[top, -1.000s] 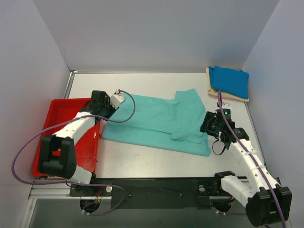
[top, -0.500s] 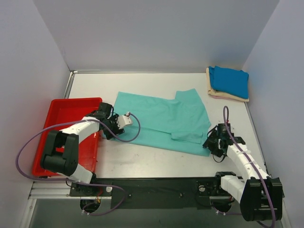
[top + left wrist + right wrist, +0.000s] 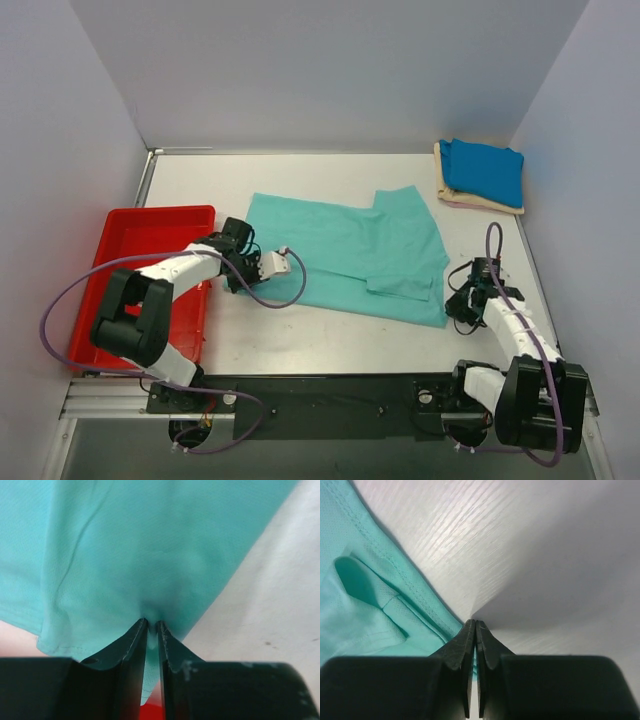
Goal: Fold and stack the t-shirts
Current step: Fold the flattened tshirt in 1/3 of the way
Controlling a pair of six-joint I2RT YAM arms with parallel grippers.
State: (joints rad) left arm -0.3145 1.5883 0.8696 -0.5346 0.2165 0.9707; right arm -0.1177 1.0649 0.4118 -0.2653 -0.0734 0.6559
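A teal-green t-shirt [image 3: 350, 250] lies spread flat across the middle of the table. My left gripper [image 3: 236, 280] is at its near left corner. In the left wrist view this gripper [image 3: 151, 622] is slightly open over the teal cloth [image 3: 150, 545]. My right gripper [image 3: 451, 304] sits low at the shirt's near right corner. The right wrist view shows that gripper [image 3: 474, 622] shut, with the hem of the teal cloth [image 3: 365, 610] running into its tips. A folded bright blue t-shirt [image 3: 485, 170] rests on a folded cream t-shirt [image 3: 470, 203] at the far right.
A red tray [image 3: 130, 260] stands at the left edge, beside my left arm, and shows red under the left fingers [image 3: 150, 712]. White walls close in the table on the left, back and right. The arm bases line the near edge.
Both arms have drawn back toward the near edge. The left gripper went from the shirt's far left corner to its near left corner. The right gripper shut at the near right corner.
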